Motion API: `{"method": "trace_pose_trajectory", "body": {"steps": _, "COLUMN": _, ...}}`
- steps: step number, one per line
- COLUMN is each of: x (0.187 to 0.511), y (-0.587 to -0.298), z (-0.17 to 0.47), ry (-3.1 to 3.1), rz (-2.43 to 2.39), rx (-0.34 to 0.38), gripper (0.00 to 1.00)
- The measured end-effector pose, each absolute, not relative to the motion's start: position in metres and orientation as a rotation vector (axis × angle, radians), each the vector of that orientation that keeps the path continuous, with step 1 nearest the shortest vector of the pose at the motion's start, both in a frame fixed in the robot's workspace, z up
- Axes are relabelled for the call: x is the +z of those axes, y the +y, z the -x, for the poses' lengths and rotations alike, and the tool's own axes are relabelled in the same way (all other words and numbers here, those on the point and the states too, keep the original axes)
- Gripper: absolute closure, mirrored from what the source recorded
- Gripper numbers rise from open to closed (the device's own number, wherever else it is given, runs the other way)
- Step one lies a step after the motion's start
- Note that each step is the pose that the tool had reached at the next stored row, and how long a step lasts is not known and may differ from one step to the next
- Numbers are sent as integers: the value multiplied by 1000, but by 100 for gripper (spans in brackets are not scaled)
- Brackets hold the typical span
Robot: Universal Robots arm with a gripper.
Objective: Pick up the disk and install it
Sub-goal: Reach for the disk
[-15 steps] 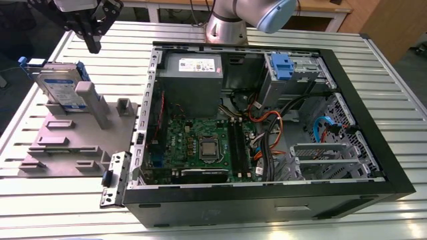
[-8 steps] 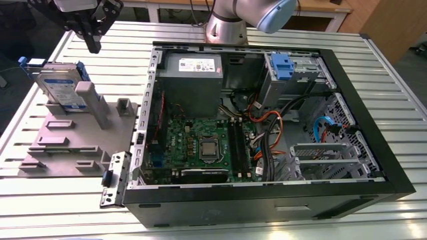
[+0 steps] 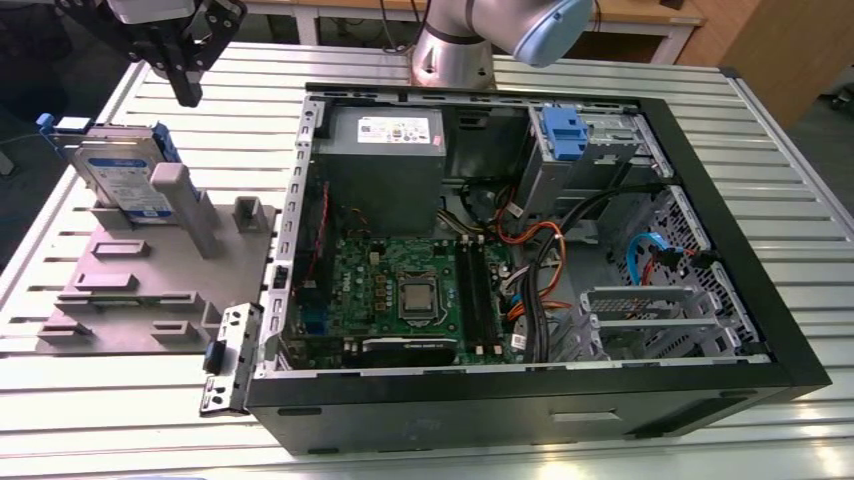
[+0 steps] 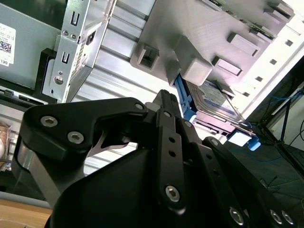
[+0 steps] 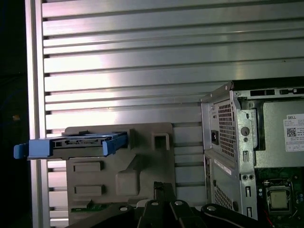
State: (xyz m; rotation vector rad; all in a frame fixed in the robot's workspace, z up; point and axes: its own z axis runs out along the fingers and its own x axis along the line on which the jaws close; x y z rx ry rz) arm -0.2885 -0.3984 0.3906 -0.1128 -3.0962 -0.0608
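The gripper (image 3: 188,93) hangs in the air with its black fingers drawn together and nothing between them, tips pointing down toward the table (image 3: 120,440). In both wrist views the closed fingertips (image 5: 164,186) (image 4: 166,99) show clear of everything below them. The thing nearest to it is the disk (image 3: 123,175), apart from the gripper and untouched. The disk stands on its edge in a grey plastic fixture (image 3: 147,295), its silver face and blue carrier leaning against a tall grey post (image 3: 187,205). In the first wrist view the disk (image 5: 71,142) appears edge-on along one side of that fixture (image 5: 142,161); in the second wrist view it (image 4: 209,97) sits behind the post. The fixture lies on the slatted metal table just beside an open computer case (image 3: 747,300), toward the exterior view's left of it. Inside the case are a grey power supply (image 3: 387,150), a green motherboard (image 3: 400,290) and a drive bay with a blue latch (image 3: 567,135). The arm's base (image 3: 461,55) stands behind the case.
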Motion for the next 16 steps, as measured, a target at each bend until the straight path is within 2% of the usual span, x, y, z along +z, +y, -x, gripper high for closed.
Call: {"method": "trace_pose_trajectory", "body": {"steps": 16, "x": 389, "y": -398, "z": 325, "ry": -3097, "rz": 113, "rx": -61, "gripper": 89}}
